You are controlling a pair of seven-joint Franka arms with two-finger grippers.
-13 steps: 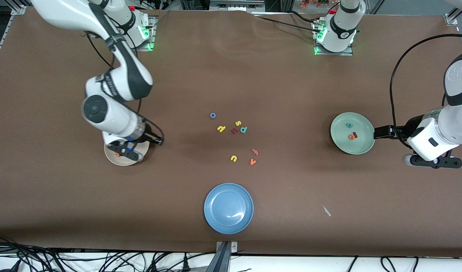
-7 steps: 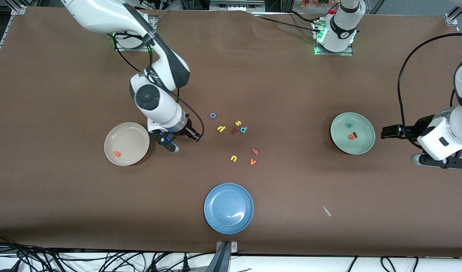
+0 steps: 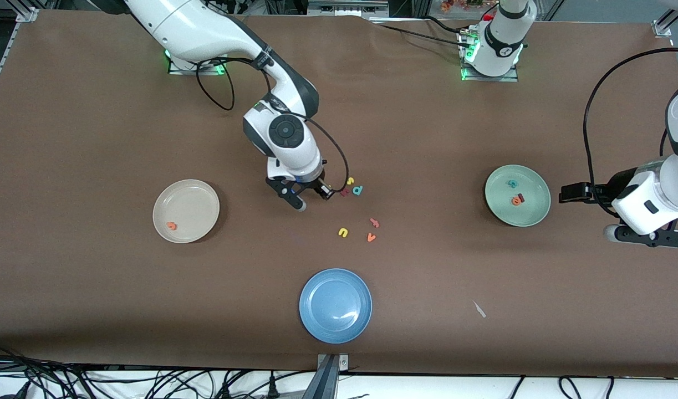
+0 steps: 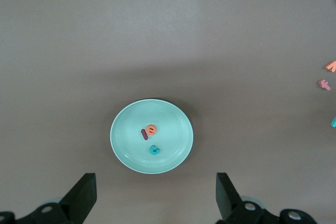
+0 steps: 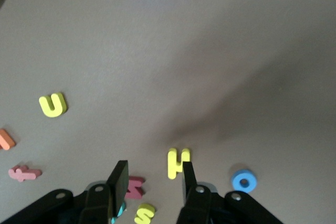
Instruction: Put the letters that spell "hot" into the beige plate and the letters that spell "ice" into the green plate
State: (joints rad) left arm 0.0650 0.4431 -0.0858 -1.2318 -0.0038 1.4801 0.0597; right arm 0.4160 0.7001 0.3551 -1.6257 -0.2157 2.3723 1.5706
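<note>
Found the right gripper [image 3: 310, 198] low over the loose letters in mid-table, jaws partly apart and clasping nothing. Spotted the yellow "h" [image 5: 177, 162] flat on the table just ahead of the fingertips, with the blue "o" [image 5: 244, 180] lying near it. Noted the orange "t" [image 3: 172, 225] already in the beige plate [image 3: 192, 205], and the teal "c" [image 3: 512, 183], orange "e" [image 3: 516, 200] and dark red "i" [image 3: 520, 197] all in the green plate [image 3: 530, 213]. Saw the left gripper [image 4: 155, 187] waiting just off that green plate, spread wide and empty.

Judged the "h" light, soft and thin – likely easy to squash or flick aside, so best pinched gently across its two legs, straight from above. Reckoned the crowding a risk: the dark red letter [image 5: 135, 187] and yellow "s" [image 5: 143, 213] sat close beside one finger. Found open tabletop between the cluster and the beige plate – no obstacle on that path, and the blue plate [image 3: 335, 306] well apart.
</note>
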